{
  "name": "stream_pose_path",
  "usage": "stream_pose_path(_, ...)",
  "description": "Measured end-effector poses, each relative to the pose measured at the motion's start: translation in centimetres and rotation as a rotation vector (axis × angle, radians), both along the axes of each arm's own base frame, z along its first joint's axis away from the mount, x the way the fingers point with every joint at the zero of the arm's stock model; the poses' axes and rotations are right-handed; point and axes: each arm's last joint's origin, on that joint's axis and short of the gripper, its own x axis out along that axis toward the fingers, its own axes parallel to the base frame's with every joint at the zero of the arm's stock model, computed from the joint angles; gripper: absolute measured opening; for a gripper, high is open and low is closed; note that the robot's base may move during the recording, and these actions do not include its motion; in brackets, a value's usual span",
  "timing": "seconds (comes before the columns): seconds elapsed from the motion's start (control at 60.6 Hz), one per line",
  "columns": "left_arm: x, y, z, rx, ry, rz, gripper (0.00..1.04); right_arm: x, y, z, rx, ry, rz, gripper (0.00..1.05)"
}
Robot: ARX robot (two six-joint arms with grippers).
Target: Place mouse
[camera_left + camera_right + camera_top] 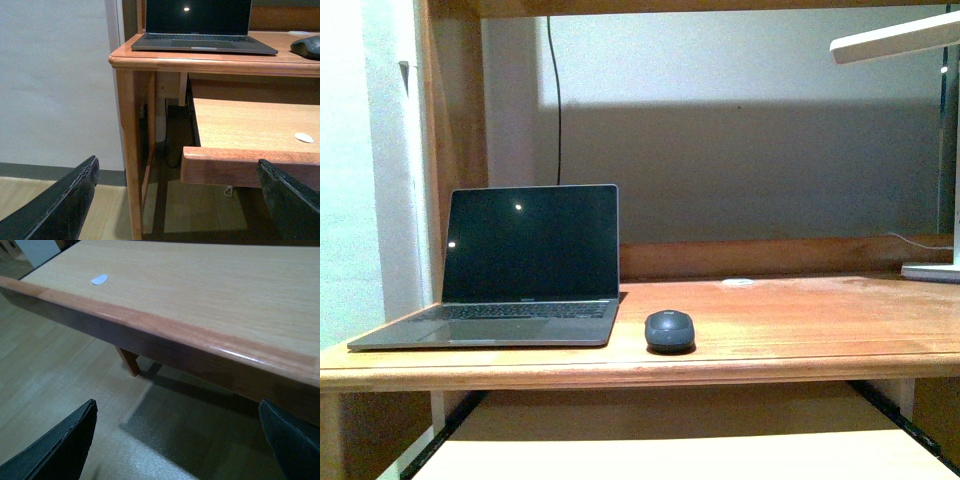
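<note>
1. While both pincers hang low in front of the desk (800, 320), the mouse (669, 330) sits up on the desktop. It is just beside the open laptop (520, 265), on its right, near the desk's front edge and well apart from either pincer.
2. Left pincer (176, 162): fingers spread wide, holding nothing. It is below desktop level, facing the desk's left leg, with the mouse higher up and far off.
3. Right pincer (176, 402): fingers spread wide, empty, over the floor before the shelf's front rim.
4. A pull-out shelf (250, 125) juts forward under the desktop, between the pincers and the mouse. A small white disc (303, 137) lies on it.
5. A white lamp (900, 40) stands at the desk's right end.
</note>
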Motion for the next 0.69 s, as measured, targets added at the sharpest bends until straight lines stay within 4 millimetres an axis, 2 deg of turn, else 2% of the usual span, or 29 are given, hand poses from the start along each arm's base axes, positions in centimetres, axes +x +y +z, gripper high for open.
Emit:
stream_pose_path(0.148, 0.0, 0.0, 0.0, 0.000, 0.000, 0.000, 0.97, 0.7, 2.8, -1.5, -0.053, -0.008, 0.010, 0.97)
stream_pose_path(0.445, 0.0, 0.0, 0.0, 0.000, 0.000, 0.000, 0.97, 3.0, 6.8, -2.1, -0.063, -0.016, 0.001, 0.97)
stream_pose_path(0.693, 0.0, 0.0, 0.0, 0.000, 0.000, 0.000, 0.97, 6.4, 9.8, -2.1, -0.059, -0.011, -0.047, 0.97)
